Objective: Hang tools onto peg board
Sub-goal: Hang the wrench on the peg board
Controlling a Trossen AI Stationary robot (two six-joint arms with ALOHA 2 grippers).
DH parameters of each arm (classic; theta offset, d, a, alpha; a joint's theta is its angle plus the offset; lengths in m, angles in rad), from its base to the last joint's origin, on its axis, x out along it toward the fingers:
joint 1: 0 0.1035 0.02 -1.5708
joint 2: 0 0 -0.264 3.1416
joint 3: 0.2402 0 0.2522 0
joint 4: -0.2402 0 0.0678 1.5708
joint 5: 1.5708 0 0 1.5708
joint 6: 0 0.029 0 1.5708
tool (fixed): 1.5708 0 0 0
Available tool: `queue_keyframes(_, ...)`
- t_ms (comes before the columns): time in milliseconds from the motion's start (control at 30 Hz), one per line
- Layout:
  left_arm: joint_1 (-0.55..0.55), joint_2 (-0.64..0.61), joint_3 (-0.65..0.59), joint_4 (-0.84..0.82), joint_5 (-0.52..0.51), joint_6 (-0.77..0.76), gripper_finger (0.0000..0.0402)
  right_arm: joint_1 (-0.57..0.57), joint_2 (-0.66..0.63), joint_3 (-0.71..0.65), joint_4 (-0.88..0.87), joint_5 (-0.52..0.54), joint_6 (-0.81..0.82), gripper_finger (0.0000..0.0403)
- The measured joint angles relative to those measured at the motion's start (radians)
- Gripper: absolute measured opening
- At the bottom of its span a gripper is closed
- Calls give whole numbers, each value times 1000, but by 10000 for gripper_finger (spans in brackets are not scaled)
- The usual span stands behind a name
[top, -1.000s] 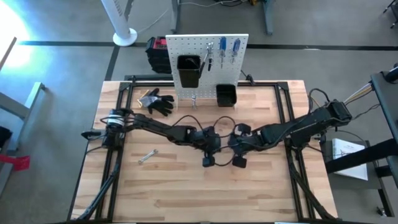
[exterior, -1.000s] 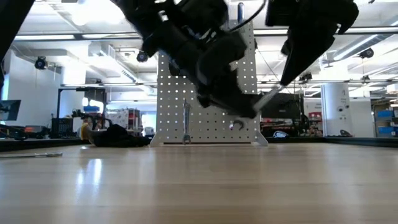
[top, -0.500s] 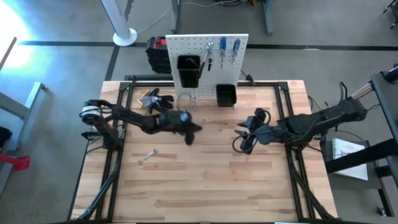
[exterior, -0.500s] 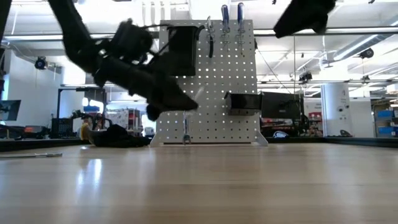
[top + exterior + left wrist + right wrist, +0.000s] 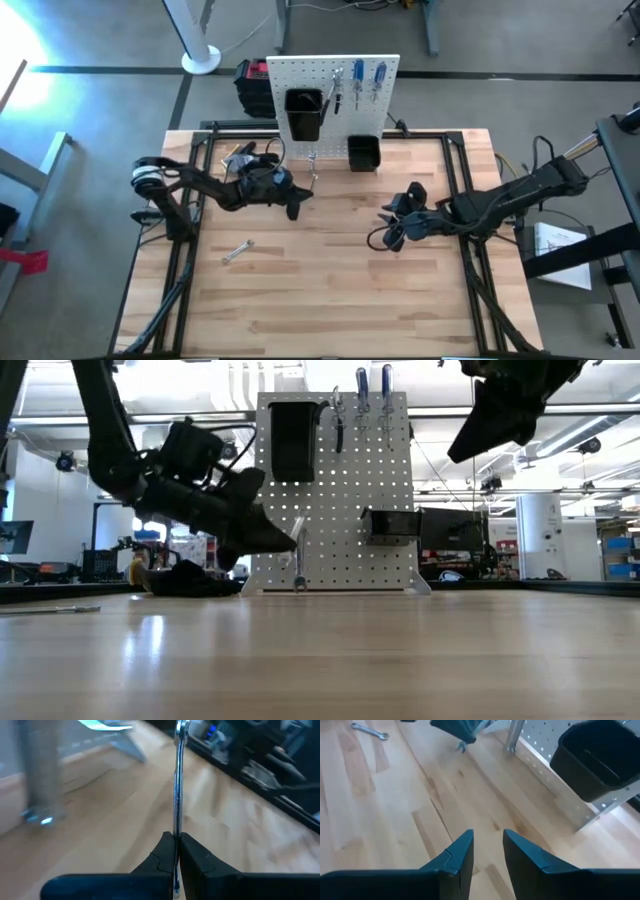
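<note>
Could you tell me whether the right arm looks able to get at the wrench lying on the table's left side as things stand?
Probably yes: the right gripper is open and empty, and bare tabletop lies between it and the wrench. The left gripper, shut on another wrench, sits clear of that path.

Left end effector (image 5: 294, 203), clamped on a slim silver wrench (image 5: 178, 785), has moved from table centre, where both end effectors met a second ago, to just before the upright white perforated peg board (image 5: 333, 105). Right end effector (image 5: 390, 232) has withdrawn toward the right side and now stands parted, empty.
</note>
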Motion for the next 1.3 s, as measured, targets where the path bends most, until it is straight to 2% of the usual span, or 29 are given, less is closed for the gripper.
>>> queue_keyframes(267,42,103,-71,267,1,-77,0,0,-3,-4,4,-6,11,102)
queue_keyframes(767,78,303,-43,481,74,-199,0,0,-5,-4,22,-7,11,94)
queue_keyframes(933,65,304,-49,530,137,-204,0,0,-5,-4,15,-26,13,97)
queue_keyframes(1300,66,291,-60,572,118,-192,0,-7,-5,-4,16,-29,6,94)
